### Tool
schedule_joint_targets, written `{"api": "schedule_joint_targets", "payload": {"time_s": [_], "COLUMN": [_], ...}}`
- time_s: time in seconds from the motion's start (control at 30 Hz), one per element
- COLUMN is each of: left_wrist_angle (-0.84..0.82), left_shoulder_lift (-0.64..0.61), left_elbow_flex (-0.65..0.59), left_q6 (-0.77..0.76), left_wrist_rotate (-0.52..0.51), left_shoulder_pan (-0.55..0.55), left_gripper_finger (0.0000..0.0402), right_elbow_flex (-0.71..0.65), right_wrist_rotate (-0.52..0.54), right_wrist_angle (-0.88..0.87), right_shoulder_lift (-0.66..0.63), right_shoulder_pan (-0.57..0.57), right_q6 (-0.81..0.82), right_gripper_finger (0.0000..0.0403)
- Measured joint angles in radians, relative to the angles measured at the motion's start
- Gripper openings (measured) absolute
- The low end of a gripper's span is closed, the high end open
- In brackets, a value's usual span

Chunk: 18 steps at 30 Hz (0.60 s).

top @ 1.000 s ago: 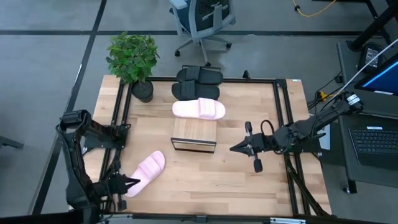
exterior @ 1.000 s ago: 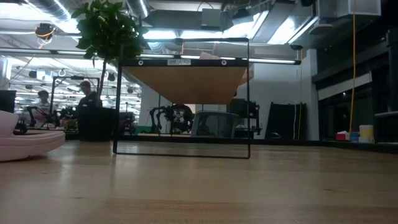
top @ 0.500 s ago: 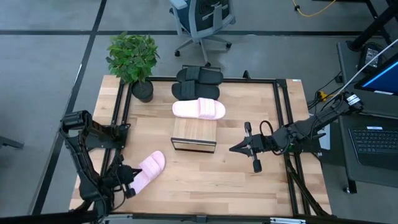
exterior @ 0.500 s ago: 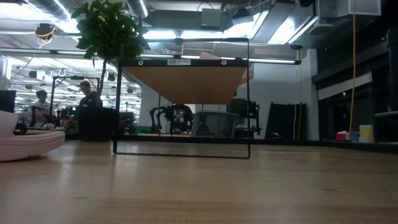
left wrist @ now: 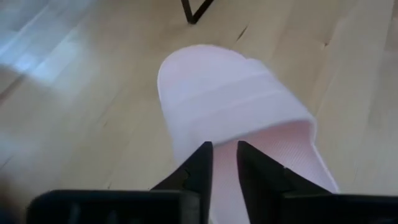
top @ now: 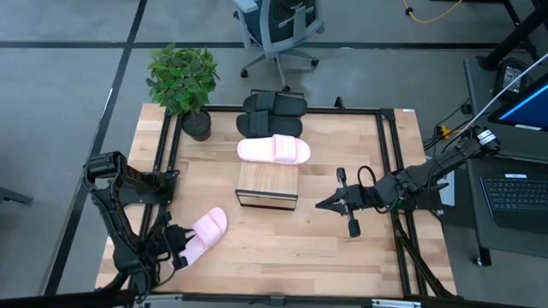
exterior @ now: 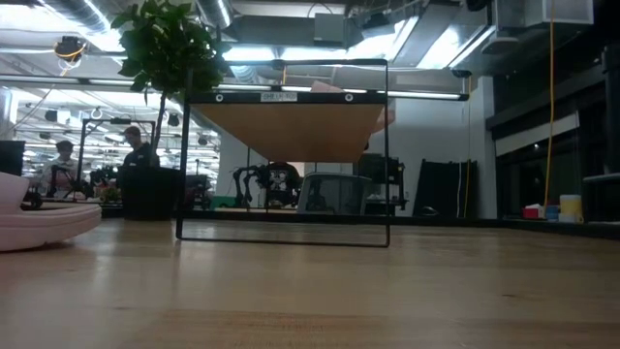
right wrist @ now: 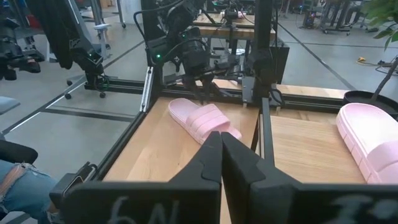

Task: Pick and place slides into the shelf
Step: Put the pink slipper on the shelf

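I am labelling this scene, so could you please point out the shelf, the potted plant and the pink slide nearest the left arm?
shelf (top: pixel 268 180): high view, middle of its wood plank top.
potted plant (top: pixel 182 77): high view, its leaves.
pink slide (left wrist: pixel 230 99): left wrist view, its wide strap.

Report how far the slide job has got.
Done: nothing; the shelf top is bare. In hand: the left gripper is over the near pink slide, jaws nearly shut. Left: that slide, the far pink slide and the black pair. The right gripper waits, shut.
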Motion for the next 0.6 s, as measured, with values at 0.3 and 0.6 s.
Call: {"api": "schedule_joint_targets", "payload": {"time_s": [0.3, 0.6], "left_wrist_angle": [-0.035, -0.051], "left_shoulder_lift": [-0.001, -0.002], "left_elbow_flex": [0.0, -0.023], "left_q6": [0.004, 0.071], "left_wrist_rotate": [0.063, 0.1], "left_shoulder_pan": [0.004, 0.061], "left_gripper_finger": [0.0119, 0.0127], "right_elbow_flex": [0.0, 0.0], "right_wrist_rotate": [0.0, 0.0], "right_wrist_angle": [-0.002, -0.002], "right_shoulder_lift": [0.0, 0.001], "right_shoulder_pan": [0.0, 0.0], "right_q6": [0.0, 0.0], "right_gripper_finger": [0.0004, 0.0004]}}
